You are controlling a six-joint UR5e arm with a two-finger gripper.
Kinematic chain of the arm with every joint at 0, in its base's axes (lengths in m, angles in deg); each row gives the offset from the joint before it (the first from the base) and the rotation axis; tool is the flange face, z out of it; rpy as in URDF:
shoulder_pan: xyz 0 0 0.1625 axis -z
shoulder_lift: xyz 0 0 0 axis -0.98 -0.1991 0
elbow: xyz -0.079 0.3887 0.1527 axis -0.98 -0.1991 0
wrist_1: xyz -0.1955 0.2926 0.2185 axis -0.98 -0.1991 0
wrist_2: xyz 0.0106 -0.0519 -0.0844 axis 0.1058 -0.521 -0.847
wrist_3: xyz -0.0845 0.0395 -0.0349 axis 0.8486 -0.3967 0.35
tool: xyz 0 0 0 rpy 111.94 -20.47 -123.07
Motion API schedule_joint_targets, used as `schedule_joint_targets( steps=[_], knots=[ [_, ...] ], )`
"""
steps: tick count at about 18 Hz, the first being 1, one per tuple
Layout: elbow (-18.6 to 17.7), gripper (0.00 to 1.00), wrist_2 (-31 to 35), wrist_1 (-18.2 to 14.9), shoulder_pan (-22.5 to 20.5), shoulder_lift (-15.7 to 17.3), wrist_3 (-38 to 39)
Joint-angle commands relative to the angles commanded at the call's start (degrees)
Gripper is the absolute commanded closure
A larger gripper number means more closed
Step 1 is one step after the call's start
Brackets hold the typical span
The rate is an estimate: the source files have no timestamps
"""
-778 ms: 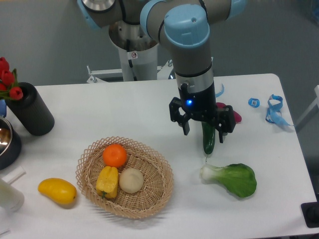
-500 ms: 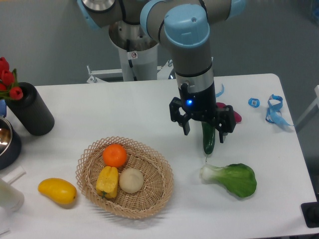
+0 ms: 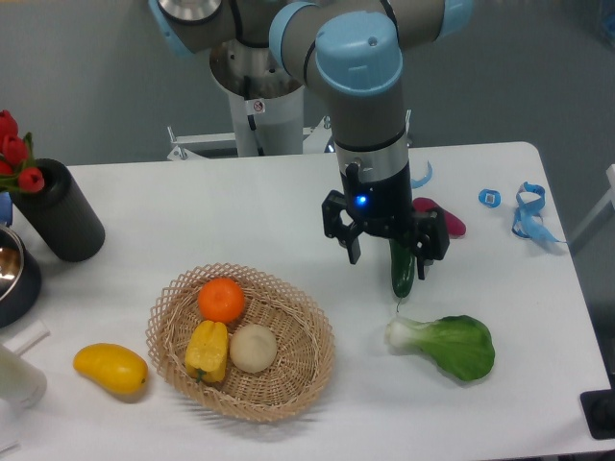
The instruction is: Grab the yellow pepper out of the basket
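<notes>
- My gripper (image 3: 385, 257) is up above the table (image 3: 240, 206), off to the right of the basket (image 3: 240, 343), and the two fingers (image 3: 352, 246) are spread wide apart with nothing between them.
- There's a green cucumber (image 3: 402, 268) lying on the table just behind and below my fingers. From this angle it looks like it sits in the gap, but I'm not gripping it, pretty sure it's just resting on the tabletop.
- The yellow pepper (image 3: 209, 351) is sitting in the basket, down in the front-left part, leaning against the rim side. Well apart from my gripper.
- Sharing the basket with it: an orange (image 3: 222, 299) right behind the pepper, and a pale round onion-looking thing (image 3: 253, 347) touching the pepper's right side.
- Outside the basket to the left there's a smooth yellow mango (image 3: 110, 369) on the table, near the rim but not touching it.
- To the right of the basket, below my gripper, a bok choy (image 3: 447, 345) lies on its side, white stalk end pointing toward the basket.
- Something magenta (image 3: 440, 217) pokes out from behind my wrist. It's mostly hidden so I can't tell what it is.
- Far right there's some blue strap stuff (image 3: 528, 213) and a little blue clip (image 3: 489, 198).
- Far left: a black cylinder vase (image 3: 60, 212) with red tulips (image 3: 15, 152), tilted a bit, plus the edge of a dark bowl (image 3: 13, 274).
</notes>
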Motion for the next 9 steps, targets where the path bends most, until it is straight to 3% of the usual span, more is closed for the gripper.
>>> schedule_joint_targets(
  steps=[3,9],
  knots=[
    [-0.1,0.0,-1.4,1.7,1.2,-0.2,6.4],
    [0.1,0.0,-1.5,1.7,6.8,-1.1,12.9]
  ],
)
